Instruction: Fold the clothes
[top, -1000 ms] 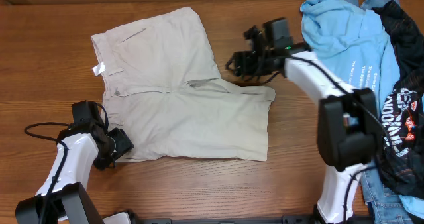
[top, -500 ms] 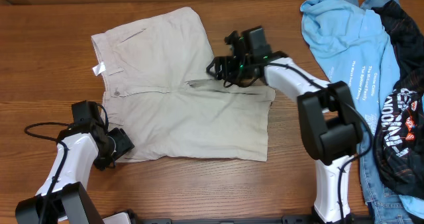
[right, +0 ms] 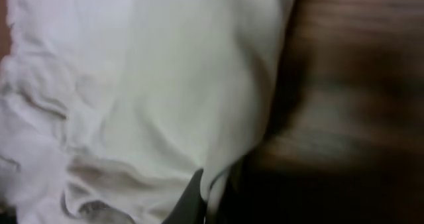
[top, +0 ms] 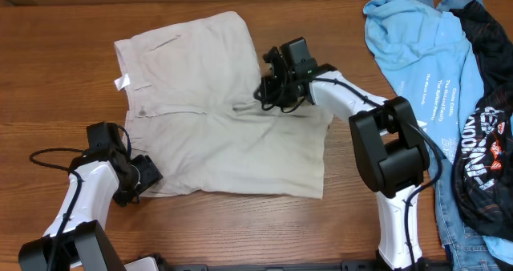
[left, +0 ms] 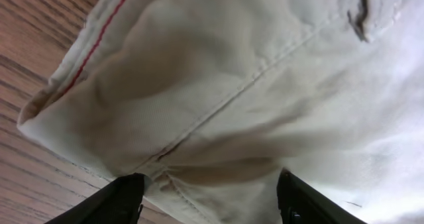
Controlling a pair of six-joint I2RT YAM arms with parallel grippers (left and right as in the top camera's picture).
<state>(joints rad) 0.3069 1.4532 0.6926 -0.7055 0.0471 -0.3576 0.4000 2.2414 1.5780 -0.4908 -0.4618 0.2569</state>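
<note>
At far left on the wooden desk (top: 56, 78), left tool (top: 143, 177) released: fingers (left: 126, 197) spread apart at the lower left corner of the shorts (top: 216, 135), with the seamed cloth edge lying in the gap between them, unpinched. Just to the right, beige shorts spread flat across the middle of the desk, waistband to the left, small white label (top: 120, 82) near its far end, both legs pointing right. At the notch where the two legs part, right tool (top: 271, 91) clenched on a fold of the shorts' cloth, with pale fabric bunched and wrinkled against its tip in the blurred right wrist view. Farther right, apart from the shorts, a light blue T-shirt (top: 417, 54) with white print. At the right edge, a black garment (top: 489, 127) with white graphic, lying partly over the T-shirt.
</note>
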